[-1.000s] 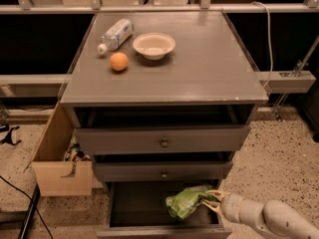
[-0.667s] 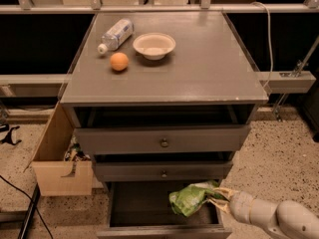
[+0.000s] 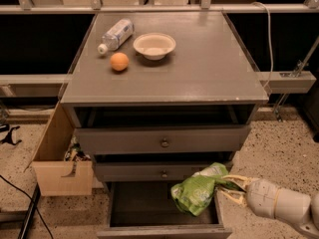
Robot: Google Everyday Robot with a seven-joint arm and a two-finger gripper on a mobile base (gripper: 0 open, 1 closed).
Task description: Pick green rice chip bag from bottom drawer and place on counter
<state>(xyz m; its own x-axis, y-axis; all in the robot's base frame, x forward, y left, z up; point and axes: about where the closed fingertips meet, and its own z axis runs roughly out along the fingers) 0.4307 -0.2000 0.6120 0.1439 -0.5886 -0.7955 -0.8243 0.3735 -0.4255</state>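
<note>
**Bag Gripped Over the Open Drawer**

The claw [image 3: 225, 186] is clamped on the right edge of the green rice chip bag [image 3: 195, 195], which hangs over the right side of the open bottom drawer [image 3: 139, 208]. The bag looks light, crinkly and slippery, so it will likely sag. A firm pinch on the edge seam suits it. The counter [image 3: 209, 68] lies well above.

Crinkled green rice chip bag [image 3: 197, 193] pinched by gripper [image 3: 226, 187], over open bottom drawer [image 3: 142, 203]

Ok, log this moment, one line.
gripper: shut on green rice chip bag | location: over open bottom drawer, right side | counter: bag not yet there
</note>
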